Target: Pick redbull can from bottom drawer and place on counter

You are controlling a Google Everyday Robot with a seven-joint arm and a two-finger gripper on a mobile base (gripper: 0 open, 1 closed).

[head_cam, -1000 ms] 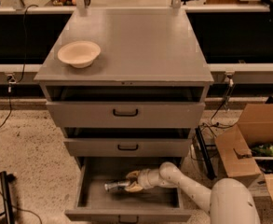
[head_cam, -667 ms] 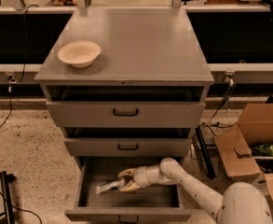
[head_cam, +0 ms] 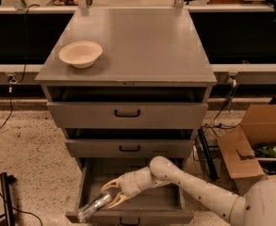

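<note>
Clasping the redbull can (head_cam: 93, 207) above the bottom drawer (head_cam: 84, 192), the claw (head_cam: 110, 195); bowl (head_cam: 80, 54) on grey counter (head_cam: 147, 46), speckled floor (head_cam: 31, 149).

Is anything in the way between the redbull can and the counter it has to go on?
Nothing blocks it outright. The gripper is at the redbull can, near the front left of the bottom drawer. The two upper drawers sit above it, further back. On the counter, the cream bowl sits front left.
</note>
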